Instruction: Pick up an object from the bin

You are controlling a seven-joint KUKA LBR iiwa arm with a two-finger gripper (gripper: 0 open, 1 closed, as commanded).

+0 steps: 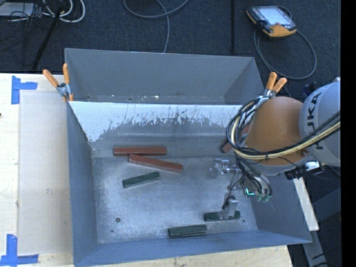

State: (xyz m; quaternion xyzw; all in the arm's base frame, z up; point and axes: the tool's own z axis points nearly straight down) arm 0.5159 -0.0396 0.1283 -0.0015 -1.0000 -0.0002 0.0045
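My gripper (pixel 227 206) hangs low at the bin's front right, below the orange wrist cover. Its tip is right over a short dark green bar (pixel 218 217) that lies flat on the bin floor; whether they touch I cannot tell. A second dark green bar (pixel 187 231) lies a little to the left, close to the front wall.
Two brown bars (pixel 139 151) (pixel 156 163) lie side by side near the back of the floor, and another dark green bar (pixel 141 179) lies just in front of them. The right wall slopes up close beside the arm.
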